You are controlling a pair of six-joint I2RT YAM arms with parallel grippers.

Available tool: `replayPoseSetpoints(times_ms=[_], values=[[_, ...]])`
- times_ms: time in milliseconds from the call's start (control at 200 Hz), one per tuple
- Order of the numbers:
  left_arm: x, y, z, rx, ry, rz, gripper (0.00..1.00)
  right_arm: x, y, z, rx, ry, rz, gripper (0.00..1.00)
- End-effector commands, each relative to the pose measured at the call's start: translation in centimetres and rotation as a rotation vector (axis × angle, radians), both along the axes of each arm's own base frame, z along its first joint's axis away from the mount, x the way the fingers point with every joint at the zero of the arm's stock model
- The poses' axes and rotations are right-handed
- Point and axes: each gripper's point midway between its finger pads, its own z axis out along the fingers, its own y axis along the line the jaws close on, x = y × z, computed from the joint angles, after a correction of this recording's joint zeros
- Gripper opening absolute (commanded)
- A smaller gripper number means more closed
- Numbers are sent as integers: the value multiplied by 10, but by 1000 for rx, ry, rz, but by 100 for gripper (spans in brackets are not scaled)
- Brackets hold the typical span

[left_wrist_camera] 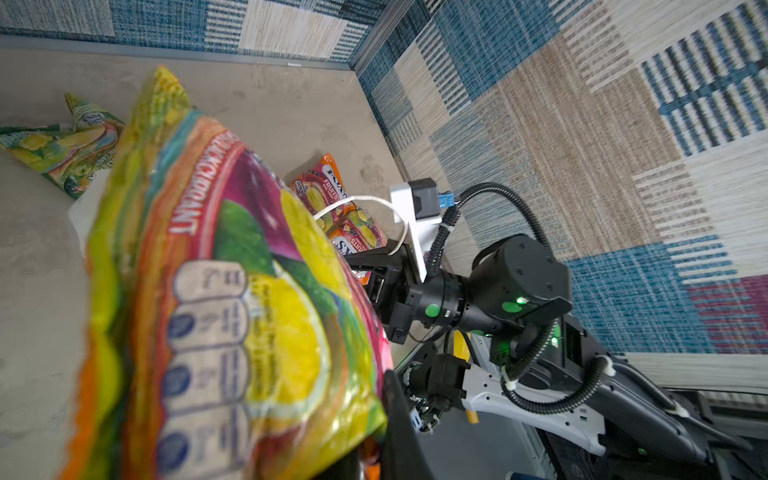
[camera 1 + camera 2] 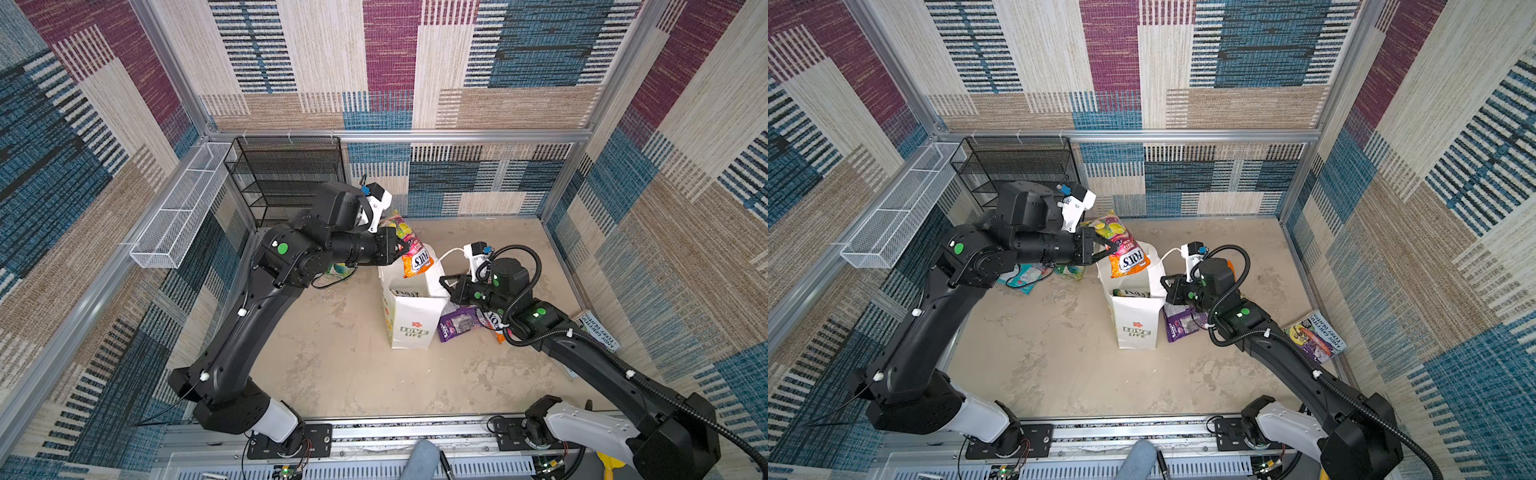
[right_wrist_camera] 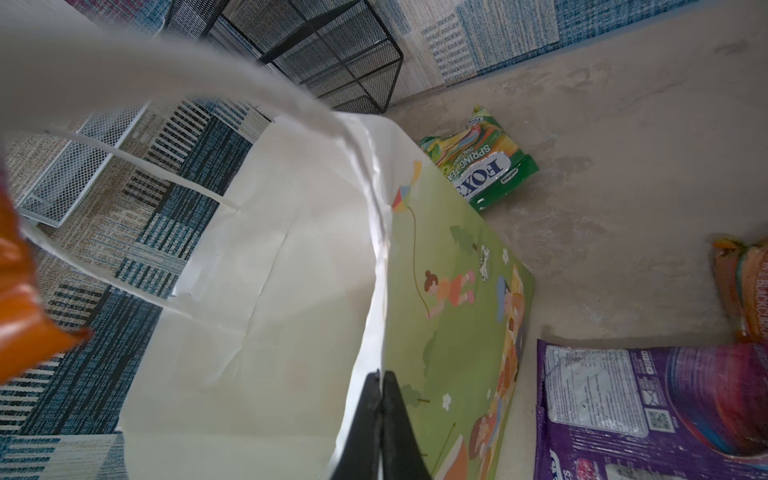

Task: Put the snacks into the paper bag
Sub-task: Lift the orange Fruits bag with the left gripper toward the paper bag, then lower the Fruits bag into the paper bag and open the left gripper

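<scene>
We see the white paper bag (image 2: 409, 322) standing upright and open on the worktop (image 2: 332, 365), a printed packet (image 2: 1130, 293) inside. An orange-pink FOX'S packet (image 2: 414, 254) hangs over its mouth; a purple packet (image 2: 459, 323) lies just beside it, a green packet (image 3: 486, 166) nearby.

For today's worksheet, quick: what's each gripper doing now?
Left gripper: closed, holding the glossy orange-pink plastic candy packet.
Right gripper: closed, pinching the rim of the tall white paper bag.

Likely a robotics lab cell: aluminium frame (image 2: 399, 135), carpet-patterned wall panels (image 2: 320, 62), arm-mounting rail (image 2: 415, 432).
</scene>
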Motion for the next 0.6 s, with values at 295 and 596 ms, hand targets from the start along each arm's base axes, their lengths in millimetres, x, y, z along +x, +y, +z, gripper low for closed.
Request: replayPoseSetpoints(times_ms=[295, 596], values=[[8, 4, -55, 272, 39, -48, 0, -2, 1, 12, 14, -43, 13, 0], [12, -10, -80, 328, 102, -112, 0, -2, 0, 12, 14, -47, 10, 0]])
